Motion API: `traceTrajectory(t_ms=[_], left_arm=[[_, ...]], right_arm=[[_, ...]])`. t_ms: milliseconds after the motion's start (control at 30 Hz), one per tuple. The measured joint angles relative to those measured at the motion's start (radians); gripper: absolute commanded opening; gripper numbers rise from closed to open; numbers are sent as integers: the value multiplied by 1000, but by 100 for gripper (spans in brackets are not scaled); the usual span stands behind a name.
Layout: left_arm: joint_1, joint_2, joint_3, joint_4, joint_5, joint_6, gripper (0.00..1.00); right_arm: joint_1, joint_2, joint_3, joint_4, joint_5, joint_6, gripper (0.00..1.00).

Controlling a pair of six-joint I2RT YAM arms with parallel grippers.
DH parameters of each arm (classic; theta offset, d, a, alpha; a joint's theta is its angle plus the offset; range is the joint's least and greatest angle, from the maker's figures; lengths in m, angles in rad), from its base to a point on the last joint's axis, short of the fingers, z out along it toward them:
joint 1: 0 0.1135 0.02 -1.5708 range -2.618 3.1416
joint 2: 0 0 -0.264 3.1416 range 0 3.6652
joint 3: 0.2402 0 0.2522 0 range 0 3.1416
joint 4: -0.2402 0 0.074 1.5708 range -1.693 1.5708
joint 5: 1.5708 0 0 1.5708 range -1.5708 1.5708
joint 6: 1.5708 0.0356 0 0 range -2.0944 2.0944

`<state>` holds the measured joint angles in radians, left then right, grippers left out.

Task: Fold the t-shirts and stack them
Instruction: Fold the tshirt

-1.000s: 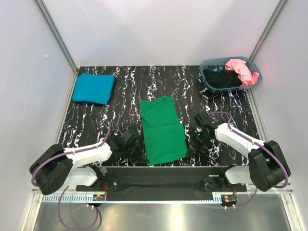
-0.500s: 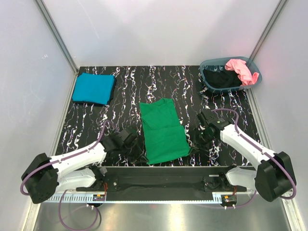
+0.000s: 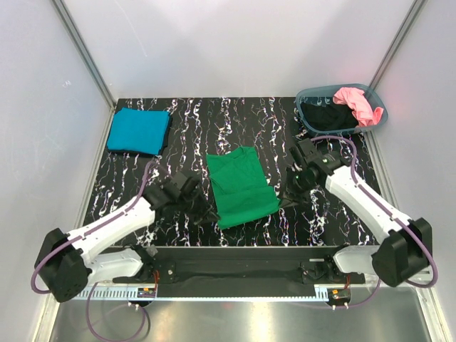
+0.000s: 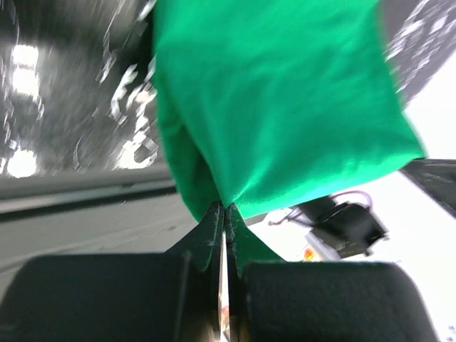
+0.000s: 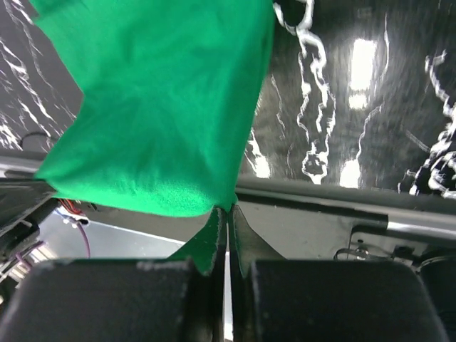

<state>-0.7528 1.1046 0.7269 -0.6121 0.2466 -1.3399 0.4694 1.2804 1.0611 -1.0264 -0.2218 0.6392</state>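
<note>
Where white walls (image 3: 235, 43) meet, black white-veined table (image 3: 192, 135), green t-shirt (image 3: 241, 187).

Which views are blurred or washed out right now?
Top external: sharp, evenly lit. Left wrist: table smeared by motion blur, right side blown white, green t-shirt clear at the left pincer. Right wrist: lamp glare on the table, shirt and right pincer in focus.

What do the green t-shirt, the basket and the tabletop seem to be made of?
The green t-shirt looks like soft matte cloth: it drapes and puckers where pinched. The basket seems grey-blue plastic: smooth rigid rim. The tabletop is glossy black with white veins, reflecting lights; stone or laminate, cannot tell.
</note>
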Motion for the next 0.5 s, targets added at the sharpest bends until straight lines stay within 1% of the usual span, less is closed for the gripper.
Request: traceTrajectory(t_ms=[233,500], left_arm=[[162,145,220,-68,3,154,0],[344,361,431,-115,31,324,0]], right_arm=[[-8,180,272,-46,59,-56,0],[-46,467,603,-62,76,-117,0]])
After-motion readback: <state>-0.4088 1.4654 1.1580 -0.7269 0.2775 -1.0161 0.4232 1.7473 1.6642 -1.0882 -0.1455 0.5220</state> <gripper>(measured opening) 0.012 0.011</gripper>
